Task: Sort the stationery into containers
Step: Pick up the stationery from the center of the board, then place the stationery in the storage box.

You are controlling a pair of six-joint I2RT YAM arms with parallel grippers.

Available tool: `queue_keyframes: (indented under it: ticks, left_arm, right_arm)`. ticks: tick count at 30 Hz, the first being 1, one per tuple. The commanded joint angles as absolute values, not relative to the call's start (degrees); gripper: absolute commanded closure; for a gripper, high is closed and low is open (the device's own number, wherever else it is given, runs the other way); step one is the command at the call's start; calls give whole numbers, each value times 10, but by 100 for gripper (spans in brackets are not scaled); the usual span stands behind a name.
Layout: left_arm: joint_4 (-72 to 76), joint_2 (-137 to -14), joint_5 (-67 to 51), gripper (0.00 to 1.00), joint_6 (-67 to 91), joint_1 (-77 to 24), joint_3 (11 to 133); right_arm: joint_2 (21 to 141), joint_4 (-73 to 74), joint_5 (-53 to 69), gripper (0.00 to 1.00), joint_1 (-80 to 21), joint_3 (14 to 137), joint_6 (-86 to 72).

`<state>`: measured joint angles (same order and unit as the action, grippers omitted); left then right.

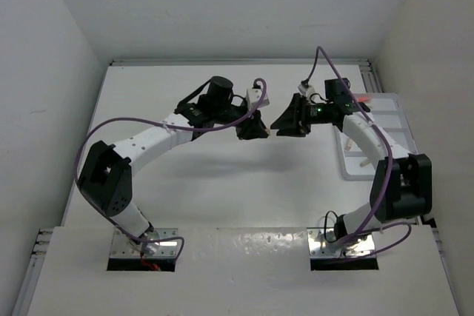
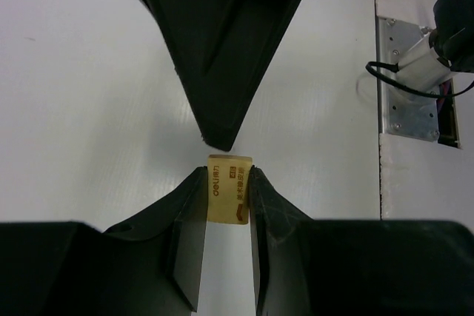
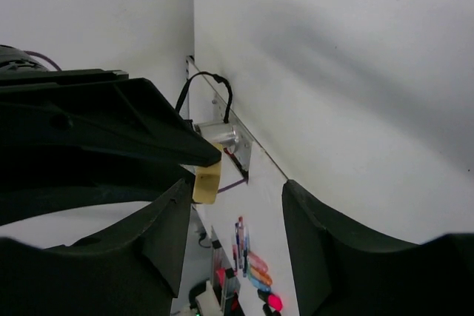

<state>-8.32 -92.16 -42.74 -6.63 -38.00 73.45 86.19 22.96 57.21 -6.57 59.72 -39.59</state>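
Left gripper (image 2: 228, 177) partly hides tan eraser (image 2: 228, 196)

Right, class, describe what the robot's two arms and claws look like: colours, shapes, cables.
The left arm and right arm have white links and bulky black joints. A purple cable loops along each. The left claw and right claw are black, with wedge-shaped fingers. A green light glows near the right wrist.

Robot lab: white walled-in table (image 1: 222, 175)
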Motion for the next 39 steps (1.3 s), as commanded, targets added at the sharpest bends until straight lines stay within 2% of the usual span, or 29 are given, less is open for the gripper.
queue_keyframes:
  ticks: [1, 6, 8, 9, 10, 15, 16, 18, 19, 20, 21, 23, 26, 30, 35, 39]
  left_arm:
    - [-86, -924, -422, 100, -71, -392, 766]
    - [-91, -934, -424, 100, -76, -396, 775]
    - [-90, -934, -424, 100, -76, -396, 776]
    - [-90, -934, -423, 100, -76, -396, 777]
    - [-91, -934, -422, 100, -76, -396, 777]
    - [-91, -933, -417, 100, -77, -395, 776]
    - [-91, -932, -417, 100, -77, -394, 776]
    - [-91, -929, -416, 100, -76, -392, 777]
    - [-94, -929, -415, 96, -76, -391, 777]
    - [-94, -928, -413, 88, -76, -389, 777]
    - [-96, -926, -404, 64, -75, -386, 775]
    - [-100, -922, -386, 42, -65, -381, 773]
    - [-113, -917, -373, 29, -55, -351, 770]
    - [-125, -905, -377, 25, -55, -314, 755]
    - [-147, -900, -384, 25, -67, -283, 744]
    - [-171, -911, -386, 25, -75, -276, 757]
  right_arm:
    - [869, 224, 577, 48, -83, 632, -384]
    - [884, 226, 577, 45, -112, 643, -374]
    - [886, 233, 575, 48, -115, 645, -370]
    - [888, 233, 574, 51, -117, 645, -370]
    - [890, 234, 574, 60, -117, 643, -370]
    - [896, 237, 571, 75, -128, 638, -363]
    - [894, 236, 570, 84, -131, 635, -360]
    - [891, 240, 569, 93, -134, 634, -356]
    - [891, 243, 569, 100, -134, 634, -349]
    - [889, 250, 566, 100, -133, 635, -343]
    - [886, 267, 564, 100, -129, 640, -333]
    - [881, 291, 561, 100, -107, 642, -312]
    - [872, 361, 557, 100, -50, 657, -253]
    - [862, 458, 530, 100, 65, 682, -145]
    - [834, 553, 364, 100, 186, 693, 30]
    - [828, 550, 287, 100, 254, 665, 117]
